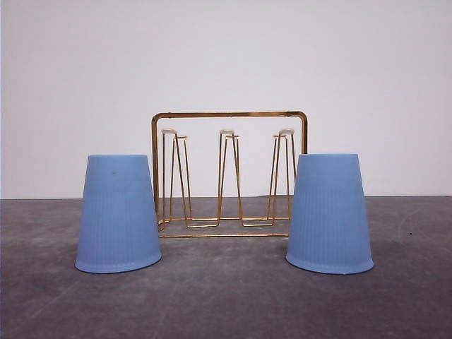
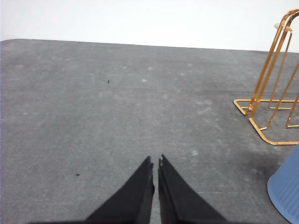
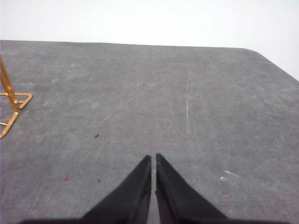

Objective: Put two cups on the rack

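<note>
Grey scuffed table [image 1: 226,296] under a white wall [image 1: 226,56] — left claw [image 2: 155,162] and right claw [image 3: 153,158] both closed, empty.

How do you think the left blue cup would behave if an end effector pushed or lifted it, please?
The left cup stands upside down on its wide rim, so a low push would likely slide it, not tip it. It looks like thin ribbed plastic, probably light. The tapered sides might slip downward through a squeeze.
</note>
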Controlling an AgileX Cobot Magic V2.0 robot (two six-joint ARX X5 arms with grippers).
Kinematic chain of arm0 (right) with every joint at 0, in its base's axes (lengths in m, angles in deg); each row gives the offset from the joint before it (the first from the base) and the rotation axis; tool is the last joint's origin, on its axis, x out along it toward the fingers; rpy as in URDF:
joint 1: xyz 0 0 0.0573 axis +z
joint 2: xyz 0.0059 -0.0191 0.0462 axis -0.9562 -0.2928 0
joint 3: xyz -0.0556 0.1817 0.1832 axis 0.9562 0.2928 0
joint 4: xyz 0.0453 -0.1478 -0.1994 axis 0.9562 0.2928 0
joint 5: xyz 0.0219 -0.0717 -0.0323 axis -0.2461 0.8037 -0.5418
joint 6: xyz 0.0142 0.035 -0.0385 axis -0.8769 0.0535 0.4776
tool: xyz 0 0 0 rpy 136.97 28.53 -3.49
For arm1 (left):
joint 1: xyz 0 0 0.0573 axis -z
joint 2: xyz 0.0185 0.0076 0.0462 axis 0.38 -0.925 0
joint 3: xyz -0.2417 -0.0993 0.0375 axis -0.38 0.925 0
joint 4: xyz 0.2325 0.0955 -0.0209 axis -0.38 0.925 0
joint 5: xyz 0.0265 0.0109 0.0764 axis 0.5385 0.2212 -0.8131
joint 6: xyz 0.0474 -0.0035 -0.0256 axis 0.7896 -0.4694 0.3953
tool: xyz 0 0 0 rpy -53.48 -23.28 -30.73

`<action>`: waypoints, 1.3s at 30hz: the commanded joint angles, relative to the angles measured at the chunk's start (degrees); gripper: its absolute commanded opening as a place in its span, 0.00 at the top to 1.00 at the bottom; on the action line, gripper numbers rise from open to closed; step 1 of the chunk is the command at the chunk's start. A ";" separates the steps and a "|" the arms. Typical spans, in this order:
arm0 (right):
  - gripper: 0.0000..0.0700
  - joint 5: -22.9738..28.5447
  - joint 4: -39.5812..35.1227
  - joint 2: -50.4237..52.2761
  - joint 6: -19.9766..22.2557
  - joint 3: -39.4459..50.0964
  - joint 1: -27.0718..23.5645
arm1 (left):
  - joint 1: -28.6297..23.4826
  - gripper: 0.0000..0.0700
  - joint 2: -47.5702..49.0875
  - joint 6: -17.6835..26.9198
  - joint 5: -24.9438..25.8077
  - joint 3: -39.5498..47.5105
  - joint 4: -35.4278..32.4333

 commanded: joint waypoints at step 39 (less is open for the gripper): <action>0.98 -0.88 -0.52 0.04 -3.12 0.20 -0.02 | 0.00 1.00 0.02 0.35 0.03 0.83 0.37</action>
